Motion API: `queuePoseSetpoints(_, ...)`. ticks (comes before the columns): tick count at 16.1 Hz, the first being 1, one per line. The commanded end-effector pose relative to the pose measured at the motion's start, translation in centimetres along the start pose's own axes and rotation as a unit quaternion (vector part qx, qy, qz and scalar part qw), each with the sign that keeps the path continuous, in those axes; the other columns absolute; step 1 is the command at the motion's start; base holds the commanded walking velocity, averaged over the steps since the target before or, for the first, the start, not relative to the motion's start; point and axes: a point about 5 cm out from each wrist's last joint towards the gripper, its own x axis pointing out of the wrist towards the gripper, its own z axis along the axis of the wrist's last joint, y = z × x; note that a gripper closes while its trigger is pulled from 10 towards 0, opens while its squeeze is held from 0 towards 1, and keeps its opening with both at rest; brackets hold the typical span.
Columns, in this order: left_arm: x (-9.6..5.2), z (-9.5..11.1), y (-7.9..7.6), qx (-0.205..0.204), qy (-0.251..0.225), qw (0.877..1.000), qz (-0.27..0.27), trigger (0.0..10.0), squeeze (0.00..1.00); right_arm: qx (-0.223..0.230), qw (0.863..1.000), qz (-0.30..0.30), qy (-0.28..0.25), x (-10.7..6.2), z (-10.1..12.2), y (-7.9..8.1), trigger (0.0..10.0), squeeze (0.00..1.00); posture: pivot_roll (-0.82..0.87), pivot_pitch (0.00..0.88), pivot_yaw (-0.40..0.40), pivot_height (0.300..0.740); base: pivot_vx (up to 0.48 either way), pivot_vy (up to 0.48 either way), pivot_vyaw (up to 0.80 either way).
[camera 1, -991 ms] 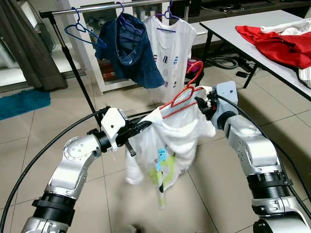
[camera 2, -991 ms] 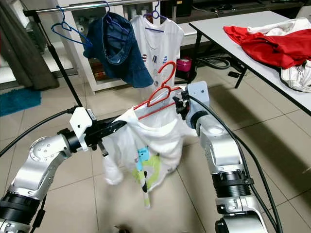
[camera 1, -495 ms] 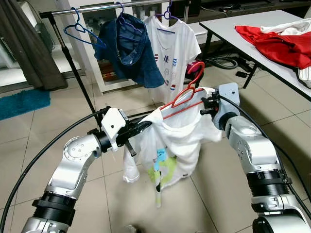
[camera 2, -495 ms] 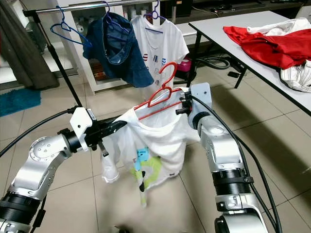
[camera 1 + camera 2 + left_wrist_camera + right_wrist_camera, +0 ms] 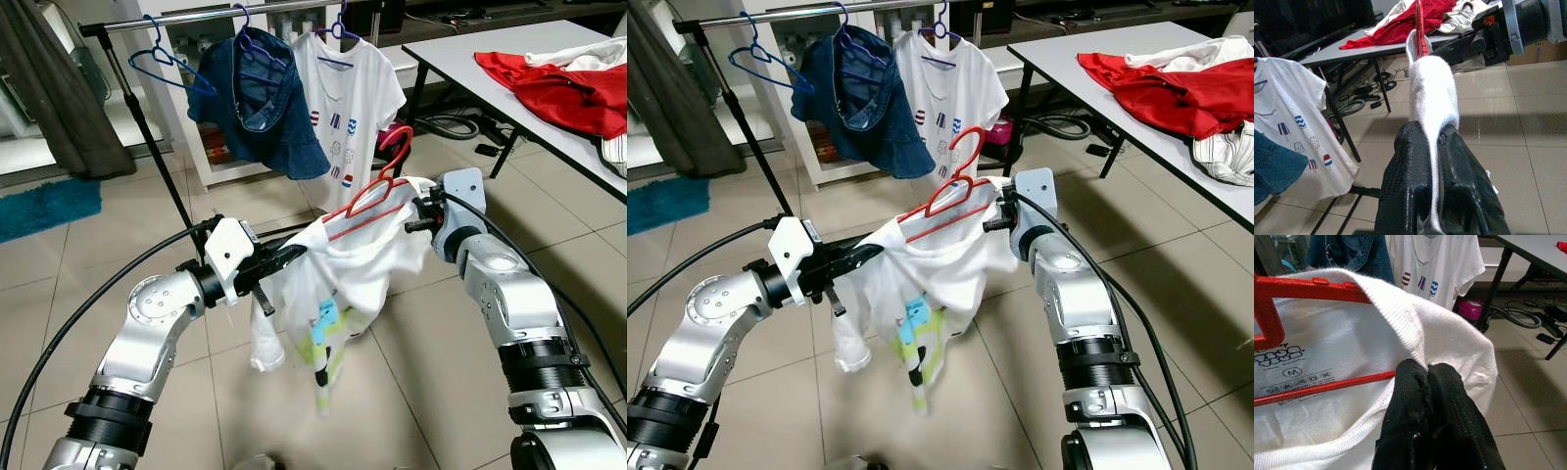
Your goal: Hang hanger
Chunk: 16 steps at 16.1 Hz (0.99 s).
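Closest to me, my left gripper (image 5: 294, 257) is pinched shut on one shoulder of the white shirt (image 5: 343, 269), the cloth squeezed between both black fingers (image 5: 1410, 181), and my right gripper (image 5: 997, 210) is clamped tight on the other shoulder by the collar rib. I judge I hold it at both ends so the neckline stays stretched and the red hanger (image 5: 370, 196) cannot slip out: it sits inside the collar, its bar lying across the shirt's label, its hook standing free above the cloth between my two arms. The shirt's body hangs slack below, clear of the tiled floor (image 5: 441, 343). Farther off stands the clothes rail (image 5: 225, 14), already carrying an empty blue hanger (image 5: 167, 64) near its left end, a denim garment (image 5: 260, 98) beside that, and a printed white tee (image 5: 348, 93) toward its right end. Off to the right is a table (image 5: 1068, 54) with red clothing (image 5: 1176, 88) heaped along its far edge. The hook is not yet on the rail; I reckon I must lift and carry it forward to a bare stretch of the bar.
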Motion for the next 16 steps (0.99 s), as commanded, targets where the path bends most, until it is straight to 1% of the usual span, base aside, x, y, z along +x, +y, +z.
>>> queuePoseSetpoints(1,0.3,1.0,0.3,0.022,-0.011,1.0,-0.002,0.0,0.0,0.009,1.0,0.014,-0.017,0.1,0.7,0.4,0.0,0.0,-0.14,0.0,0.061,0.74,0.0,0.0,0.0)
queuePoseSetpoints(2,0.4,0.9,0.4,0.024,-0.006,1.0,0.003,0.0,0.0,0.01,0.999,0.024,-0.023,0.0,0.8,0.7,0.0,0.0,-0.14,0.0,0.061,0.74,0.0,0.0,0.0)
queuePoseSetpoints(4,0.4,0.5,0.7,0.029,0.011,0.999,0.012,0.0,0.0,0.014,0.996,0.077,-0.041,-0.5,1.0,2.3,0.0,0.0,-0.14,0.0,0.061,0.74,0.0,0.0,0.0)
queuePoseSetpoints(5,0.4,0.5,0.7,0.03,0.014,0.999,0.013,0.0,0.0,0.014,0.995,0.087,-0.045,-0.7,1.1,2.6,0.0,0.0,-0.14,0.0,0.061,0.74,0.0,0.0,0.0)
queuePoseSetpoints(6,0.3,0.1,0.8,0.033,0.029,0.999,0.014,0.0,0.0,0.007,0.992,0.112,-0.055,-1.1,1.3,3.5,0.0,0.0,-0.15,0.0,0.061,0.74,0.0,0.0,0.0)
queuePoseSetpoints(8,0.3,-0.4,0.8,0.036,0.049,0.998,0.013,0.0,0.0,0.002,0.989,0.133,-0.06,-1.7,1.5,4.3,0.0,0.0,-0.15,0.0,0.064,0.74,0.0,0.0,0.0)
queuePoseSetpoints(10,0.4,-0.4,0.8,0.036,0.046,0.998,0.016,0.0,0.0,-0.005,0.989,0.138,-0.048,-2.1,0.9,4.6,0.0,0.0,-0.15,0.0,0.064,0.74,0.0,0.0,0.0)
queuePoseSetpoints(12,0.4,-0.4,0.9,0.037,0.045,0.998,0.017,0.0,0.0,-0.008,0.991,0.128,-0.037,-2.1,0.4,4.3,0.0,0.0,-0.15,0.0,0.062,0.74,0.0,0.0,0.0)
queuePoseSetpoints(13,0.4,-0.4,0.9,0.038,0.045,0.998,0.019,0.0,0.0,-0.015,0.994,0.107,-0.028,-2.1,0.3,3.9,9.7,0.0,-0.15,0.0,0.062,0.74,0.0,0.0,0.0)
queuePoseSetpoints(14,0.4,-0.3,1.0,0.036,0.043,0.998,0.022,0.0,0.0,-0.009,0.998,0.056,-0.013,-2.0,0.0,2.8,10.0,0.18,-0.14,0.0,0.058,0.74,0.0,0.0,0.0)
queuePoseSetpoints(15,0.4,-0.3,0.9,0.036,0.043,0.998,0.023,0.0,0.0,-0.005,0.999,0.048,-0.013,-2.0,0.0,2.6,10.0,0.18,-0.14,0.0,0.058,0.74,0.0,0.0,0.0)
queuePoseSetpoints(16,0.3,-0.3,1.0,0.035,0.043,0.998,0.024,0.0,0.0,0.001,0.999,0.033,-0.016,-1.9,0.1,2.3,10.0,1.0,-0.14,0.0,0.058,0.74,0.0,0.0,0.0)
